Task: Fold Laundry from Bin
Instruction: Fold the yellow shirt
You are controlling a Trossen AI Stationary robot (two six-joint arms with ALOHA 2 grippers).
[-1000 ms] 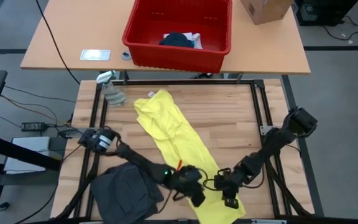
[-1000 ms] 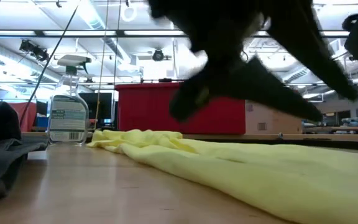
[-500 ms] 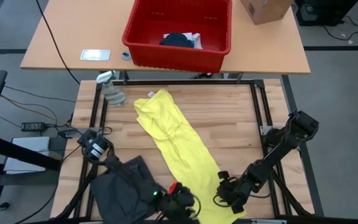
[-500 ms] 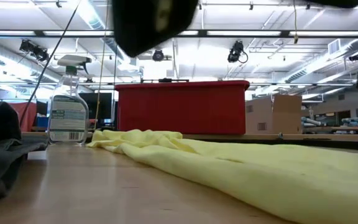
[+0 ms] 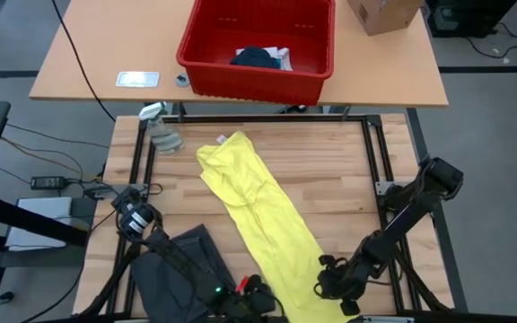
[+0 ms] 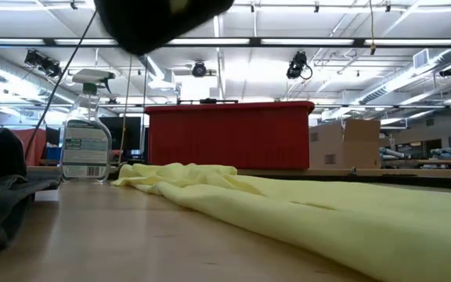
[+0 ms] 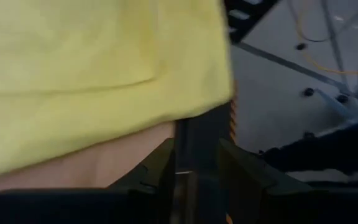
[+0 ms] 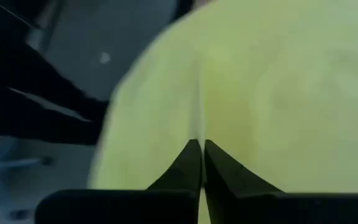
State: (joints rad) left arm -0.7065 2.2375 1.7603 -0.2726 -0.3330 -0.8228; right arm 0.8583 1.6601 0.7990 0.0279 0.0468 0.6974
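A bright yellow garment (image 5: pixel 258 211) lies stretched slantwise on the wooden table, from the far left to the near edge; the low view shows it as a long flat band (image 6: pixel 304 215). My right gripper (image 5: pixel 335 285) is shut on its near right end. My left gripper (image 5: pixel 254 301) stands at the near edge beside the garment's near left side, fingers apart, with the cloth (image 7: pixel 98 74) just beyond them; I cannot tell whether it touches. A dark grey garment (image 5: pixel 182 278) lies heaped at the near left. The red bin (image 5: pixel 258 40) on the far table holds dark blue and white laundry (image 5: pixel 260 58). My right gripper (image 8: pixel 199 144) pinches the yellow garment between its two shut fingertips at a crease (image 8: pixel 199 124) that runs away from the tips, near the garment's near right end. The fingers slant down onto it. The cloth around the hold is drawn up a little off the table.
A spray bottle (image 5: pixel 162 133) stands at the table's far left corner, tall in the low view (image 6: pixel 86 137). A brown cardboard box (image 5: pixel 384 13) and a small white device (image 5: pixel 137 79) sit on the far table. Black frame rails (image 5: pixel 371 152) border the tabletop. A blurred dark arm part (image 6: pixel 159 19) hangs overhead.
My left gripper has gone off the garment's left side toward the table's near edge and a little left. My right gripper has shifted toward the near edge. The yellow garment lies straighter and narrower than before.
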